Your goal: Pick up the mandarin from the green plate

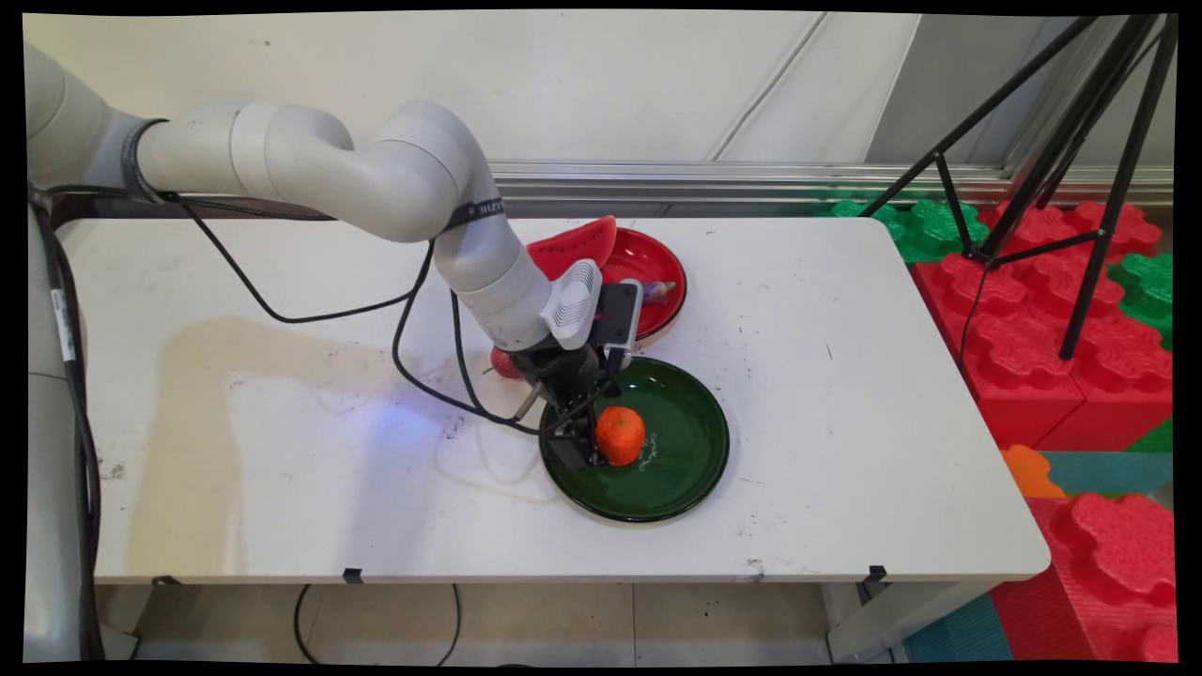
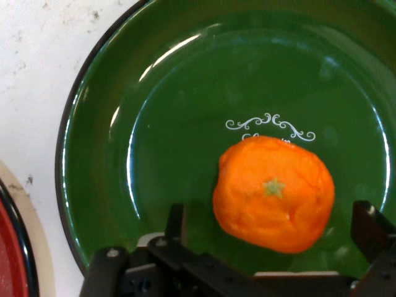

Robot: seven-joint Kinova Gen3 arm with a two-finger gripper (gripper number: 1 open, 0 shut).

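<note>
The gripper (image 2: 272,238) is lowered into the green plate (image 1: 690,469) on the counter (image 1: 845,394), with its fingers (image 2: 176,226) spread on either side of the orange (image 2: 274,193); no grip on it is seen. The orange is set on the plate's floor, just below a white scroll mark (image 2: 270,125). A red plate (image 1: 648,263) is seen just behind, not touching the green one, with a watermelon slice (image 1: 575,246) on its rim.
</note>
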